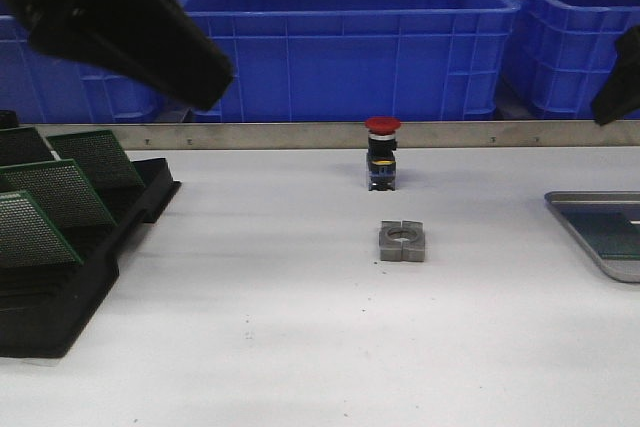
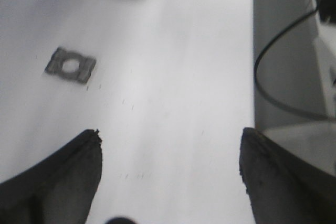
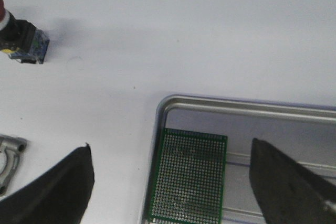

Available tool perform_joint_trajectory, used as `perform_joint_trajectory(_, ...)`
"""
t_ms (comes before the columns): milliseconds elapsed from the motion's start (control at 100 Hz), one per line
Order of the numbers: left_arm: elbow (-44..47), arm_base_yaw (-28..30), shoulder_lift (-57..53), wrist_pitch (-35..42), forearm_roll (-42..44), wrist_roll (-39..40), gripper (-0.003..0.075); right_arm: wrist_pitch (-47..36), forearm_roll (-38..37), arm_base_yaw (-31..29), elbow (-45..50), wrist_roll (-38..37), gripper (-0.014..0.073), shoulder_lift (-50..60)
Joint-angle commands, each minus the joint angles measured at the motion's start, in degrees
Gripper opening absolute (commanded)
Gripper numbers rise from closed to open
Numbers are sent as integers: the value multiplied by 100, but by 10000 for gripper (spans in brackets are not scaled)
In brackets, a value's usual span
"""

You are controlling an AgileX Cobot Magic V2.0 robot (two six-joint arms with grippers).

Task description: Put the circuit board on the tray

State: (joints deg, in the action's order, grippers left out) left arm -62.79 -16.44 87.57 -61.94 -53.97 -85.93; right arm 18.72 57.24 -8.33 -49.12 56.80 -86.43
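A green perforated circuit board (image 3: 188,177) lies flat inside the shallow grey metal tray (image 3: 220,105) on the white desk (image 1: 300,327), against the tray's rim nearest the square grey metal block (image 1: 402,241). Both the left gripper (image 2: 170,166) and right gripper (image 3: 173,177) hang empty, jaws spread apart.

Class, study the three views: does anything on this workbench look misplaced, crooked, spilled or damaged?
Nothing stands out. One green circuit board lies flat in the tray, four boards lean in the black rack, and the red push button stands upright behind the metal block.
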Motion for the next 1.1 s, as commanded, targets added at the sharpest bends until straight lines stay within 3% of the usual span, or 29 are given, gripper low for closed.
perform_joint_trajectory(0, -221, 24, -208, 88, 879, 20, 494, -133, 98, -38, -142, 107, 622, 394)
perform_joint_trajectory(200, -221, 24, -208, 272, 2747, 89, 494, -114, 98, -38, -142, 107, 622, 504)
perform_joint_trajectory(290, -221, 24, -208, 223, 3205, 159, 494, -92, 98, -38, -142, 107, 622, 504)
perform_joint_trajectory(1010, -211, 24, 225, 532, 4557, 496, 494, 176, 98, -38, -142, 107, 622, 504)
perform_joint_trajectory(1090, -211, 24, 297, 730, 4590, 496, 456, 188, 98, -38, -142, 107, 622, 504)
